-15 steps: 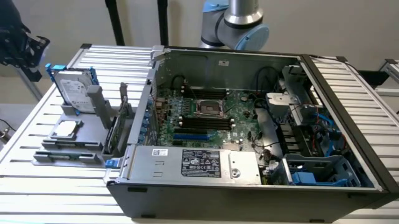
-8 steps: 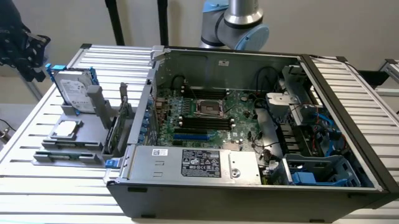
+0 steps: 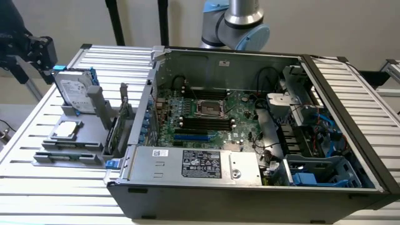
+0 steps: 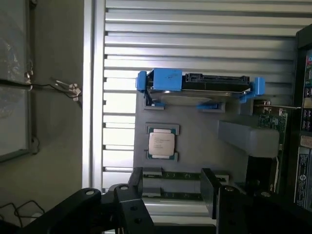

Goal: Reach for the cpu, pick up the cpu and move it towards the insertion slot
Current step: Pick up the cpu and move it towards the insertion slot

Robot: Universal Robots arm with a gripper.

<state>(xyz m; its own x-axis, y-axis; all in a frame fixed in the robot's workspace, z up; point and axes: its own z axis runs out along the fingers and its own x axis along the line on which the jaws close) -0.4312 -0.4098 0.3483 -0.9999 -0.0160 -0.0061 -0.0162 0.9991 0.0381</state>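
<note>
cpu (image 4: 161,143) flat sq, silvery top, pale edge.

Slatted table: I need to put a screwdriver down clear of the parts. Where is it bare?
Bare slats run in front of the grey holder as far as the computer case's front corner, and behind the hard drive up to the table's back edge. The holder is crowded: hard drive, cpu and an upright card against the case.
</note>
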